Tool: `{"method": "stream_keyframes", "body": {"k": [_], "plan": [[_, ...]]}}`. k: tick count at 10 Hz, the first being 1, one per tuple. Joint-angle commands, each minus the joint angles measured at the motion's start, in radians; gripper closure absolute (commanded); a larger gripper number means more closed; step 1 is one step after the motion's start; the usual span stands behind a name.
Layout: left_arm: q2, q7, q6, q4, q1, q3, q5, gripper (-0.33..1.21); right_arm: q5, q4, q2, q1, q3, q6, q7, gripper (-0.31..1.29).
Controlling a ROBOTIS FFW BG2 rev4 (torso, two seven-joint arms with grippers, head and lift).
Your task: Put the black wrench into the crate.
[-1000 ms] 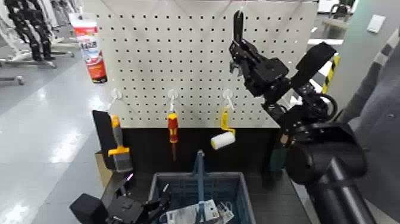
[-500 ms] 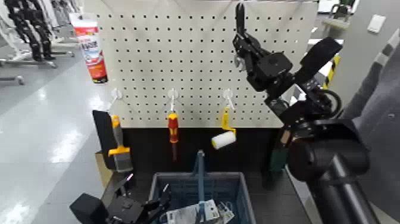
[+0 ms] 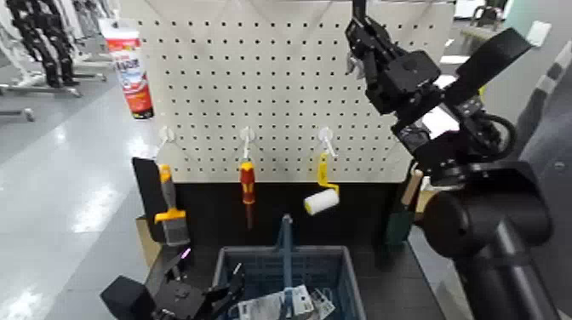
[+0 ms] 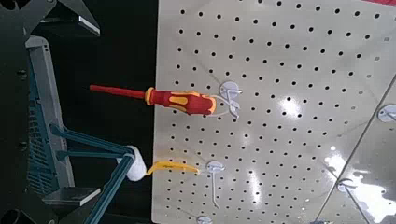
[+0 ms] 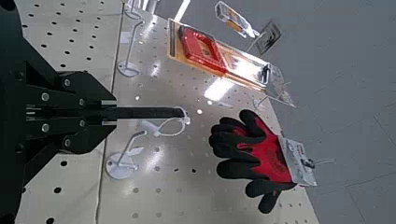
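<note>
black wrench up at the top of the pegboard, in the right gripper

black wrench (image 5: 142, 113) shows in the right wrist view as a slim dark bar running straight out of the right gripper (image 5: 105, 113), whose jaws are closed on it. its far end sits just beside a white hook (image 5: 177, 122) on the board. in the head view the same gripper (image 3: 361, 29) is raised high against the white pegboard (image 3: 255, 94), and only a short piece of the wrench (image 3: 358, 8) shows at the upper edge.

the crate (image 3: 334, 265) stands low in front of the board, well below the wrench, its blue handle (image 3: 286, 247) upright and some packets (image 3: 281, 305) lying inside. the left gripper (image 3: 223, 295) rests low beside the crate's left wall; it is open.

on the board hang a red and white tube (image 3: 128, 68), a brush (image 3: 169, 213) with an orange handle, a red and yellow screwdriver (image 3: 247, 185) and a paint roller (image 3: 321, 194) with a yellow handle. black and red gloves (image 5: 252, 157) and an orange packet (image 5: 217, 56) hang near the wrench's hook. a cardboard box (image 3: 146, 240) stands left of the crate. the floor (image 3: 60, 170) to the left is pale grey and glossy.
</note>
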State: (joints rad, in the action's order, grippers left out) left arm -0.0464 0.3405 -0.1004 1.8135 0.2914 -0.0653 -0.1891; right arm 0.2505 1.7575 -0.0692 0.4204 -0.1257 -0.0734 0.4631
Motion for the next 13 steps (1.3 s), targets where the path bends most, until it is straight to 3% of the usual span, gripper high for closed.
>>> {"method": "stream_keyframes", "body": {"k": [1, 3, 8, 11, 13], "plan": [[-0.001, 0.0, 0.002, 0.001, -0.001, -0.002, 0.002, 0.11, 0.018, 0.071, 0.002, -0.057, -0.002, 0.032, -0.014, 1.12], [-0.001, 0.0, 0.004, 0.004, -0.001, -0.004, 0.003, 0.11, 0.041, 0.123, 0.019, -0.131, -0.005, 0.078, -0.02, 1.12], [-0.009, -0.006, 0.007, 0.009, 0.003, -0.007, 0.007, 0.11, 0.073, 0.212, 0.025, -0.351, 0.018, 0.196, -0.066, 1.13], [-0.013, -0.012, 0.007, 0.013, 0.005, -0.005, 0.007, 0.11, 0.111, 0.227, 0.02, -0.479, 0.031, 0.244, -0.107, 1.13], [-0.015, -0.012, 0.005, 0.013, 0.008, -0.002, 0.007, 0.11, 0.115, 0.194, 0.019, -0.529, 0.031, 0.271, -0.098, 1.13]]}}
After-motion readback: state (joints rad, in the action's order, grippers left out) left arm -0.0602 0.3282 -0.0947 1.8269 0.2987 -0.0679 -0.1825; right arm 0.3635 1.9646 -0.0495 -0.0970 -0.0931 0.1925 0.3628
